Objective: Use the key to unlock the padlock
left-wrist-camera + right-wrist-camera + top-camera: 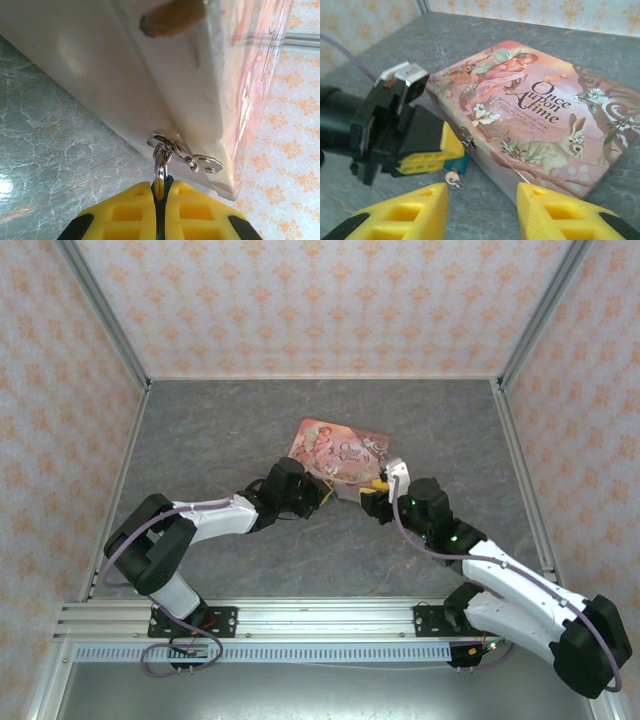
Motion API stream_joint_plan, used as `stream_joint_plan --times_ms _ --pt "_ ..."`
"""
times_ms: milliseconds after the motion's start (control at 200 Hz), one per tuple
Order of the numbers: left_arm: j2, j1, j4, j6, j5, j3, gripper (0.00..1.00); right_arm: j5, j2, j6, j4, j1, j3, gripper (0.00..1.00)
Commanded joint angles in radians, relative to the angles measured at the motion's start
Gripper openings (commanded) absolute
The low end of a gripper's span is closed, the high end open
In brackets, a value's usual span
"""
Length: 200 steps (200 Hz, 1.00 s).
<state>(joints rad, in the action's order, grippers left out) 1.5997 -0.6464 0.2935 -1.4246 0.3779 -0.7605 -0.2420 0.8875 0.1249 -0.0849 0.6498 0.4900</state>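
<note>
- A grey marbled table [200, 440] lies inside walls of orange-patterned paper [300, 300], and the pink tin [335, 450] lies flat about the middle of it.
- The tin's lid [540, 115] carries a picture of a hare and the words "Once Upon a Time". Its metal hasp [467, 139] is on the near long side, about midway along it.
- The padlock [458, 164], a small blue-teal block, is just beside that near side of the tin, right under the hasp.
- The left wrist view shows its silvery shackle [160, 167] running up through the loop of the hasp [172, 147] against the tin's pale side wall [125, 75].
- The left gripper [451, 156] is at the tin's near side, its yellow fingers [200, 212] pressed together on the padlock body, of which a dark teal sliver shows between them.
- The key [452, 178], a tiny pale metal piece, hangs just below the padlock, near the tin's bottom edge. I cannot tell whether it is seated in the lock.
- The right gripper [481, 195] is near the same side of the tin, facing the padlock. Its jaws stand wide apart and hold nothing.
</note>
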Motion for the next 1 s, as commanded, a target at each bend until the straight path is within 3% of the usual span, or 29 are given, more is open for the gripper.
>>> stream_joint_plan --times_ms 0,155,330,515,996 --pt "-0.037 -0.007 -0.011 -0.019 -0.002 -0.035 0.06 0.045 0.011 0.262 0.05 0.036 -0.005 0.4" --pt "-0.03 -0.008 0.001 -0.043 0.004 -0.031 0.06 0.209 0.106 0.47 0.022 0.149 -0.016 0.43" --pt "-0.03 -0.007 0.01 -0.055 0.007 -0.025 0.05 0.342 0.271 0.562 -0.092 0.234 -0.002 0.43" --pt "-0.037 -0.007 0.01 -0.057 0.008 -0.023 0.05 0.33 0.382 0.588 -0.198 0.244 0.013 0.43" --pt "-0.034 -0.009 -0.007 -0.056 0.014 -0.042 0.05 0.302 0.479 0.586 -0.287 0.244 0.048 0.41"
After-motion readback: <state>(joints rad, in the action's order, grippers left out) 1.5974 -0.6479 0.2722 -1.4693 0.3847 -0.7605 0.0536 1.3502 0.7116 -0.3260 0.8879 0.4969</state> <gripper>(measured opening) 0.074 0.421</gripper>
